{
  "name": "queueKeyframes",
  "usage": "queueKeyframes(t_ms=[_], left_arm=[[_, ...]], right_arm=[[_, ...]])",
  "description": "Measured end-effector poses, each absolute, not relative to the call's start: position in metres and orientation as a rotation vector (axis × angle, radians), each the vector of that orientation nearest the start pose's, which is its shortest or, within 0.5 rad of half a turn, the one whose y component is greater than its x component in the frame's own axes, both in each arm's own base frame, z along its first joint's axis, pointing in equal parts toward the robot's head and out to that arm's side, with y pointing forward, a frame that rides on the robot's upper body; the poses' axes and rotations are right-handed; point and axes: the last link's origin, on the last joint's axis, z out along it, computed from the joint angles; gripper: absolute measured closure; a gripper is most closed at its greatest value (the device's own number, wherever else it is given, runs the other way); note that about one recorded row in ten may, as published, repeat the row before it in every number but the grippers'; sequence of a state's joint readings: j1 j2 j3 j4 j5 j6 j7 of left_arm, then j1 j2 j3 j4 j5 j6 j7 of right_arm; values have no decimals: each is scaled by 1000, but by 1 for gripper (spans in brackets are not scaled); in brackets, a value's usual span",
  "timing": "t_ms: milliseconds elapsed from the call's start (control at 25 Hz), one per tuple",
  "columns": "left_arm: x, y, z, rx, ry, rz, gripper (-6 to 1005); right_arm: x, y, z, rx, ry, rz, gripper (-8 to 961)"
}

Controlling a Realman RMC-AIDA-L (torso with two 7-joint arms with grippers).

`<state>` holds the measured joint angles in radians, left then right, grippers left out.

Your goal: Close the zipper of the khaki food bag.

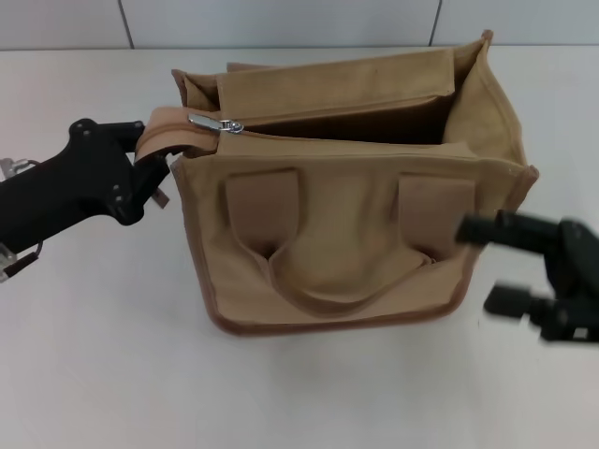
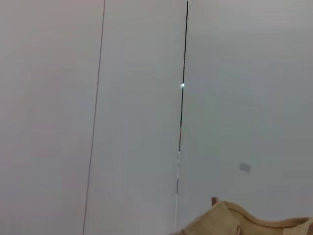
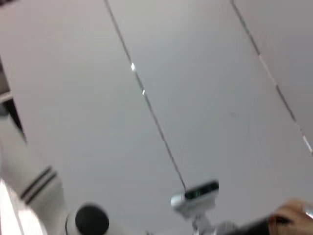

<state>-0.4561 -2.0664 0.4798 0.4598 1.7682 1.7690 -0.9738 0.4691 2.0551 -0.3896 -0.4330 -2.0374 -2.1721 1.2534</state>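
Note:
The khaki food bag (image 1: 356, 234) stands upright at the middle of the table, its top gaping open. A strip of its canvas (image 2: 234, 223) shows in the left wrist view. The zipper (image 1: 356, 140) runs along the near top edge, with the silver slider (image 1: 213, 123) at the bag's left end. My left gripper (image 1: 148, 166) is at the bag's upper left corner, shut on the tan end tab (image 1: 167, 129) of the zipper. My right gripper (image 1: 489, 265) is open at the bag's lower right front corner, its upper finger (image 1: 479, 229) in front of the canvas.
The bag rests on a white table (image 1: 112, 374). A tiled wall (image 1: 281, 23) rises behind it. The two handle straps (image 1: 318, 281) hang down the bag's front face.

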Motion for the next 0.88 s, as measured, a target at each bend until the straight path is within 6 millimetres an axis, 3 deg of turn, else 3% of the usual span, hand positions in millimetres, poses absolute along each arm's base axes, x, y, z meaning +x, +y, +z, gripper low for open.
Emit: queueKeyframes(t_ms=[280, 640, 880], left_arm=[[-262, 297, 21, -2383, -243, -1209, 1001], [-255, 298, 18, -2382, -167, -1226, 1001], [-252, 301, 19, -2382, -155, -1232, 1000]], right_arm=[[227, 275, 46, -2755, 810, 1658, 313], [197, 316, 55, -2822, 1037, 1553, 321], [177, 340, 58, -2822, 1288, 1485, 327]])
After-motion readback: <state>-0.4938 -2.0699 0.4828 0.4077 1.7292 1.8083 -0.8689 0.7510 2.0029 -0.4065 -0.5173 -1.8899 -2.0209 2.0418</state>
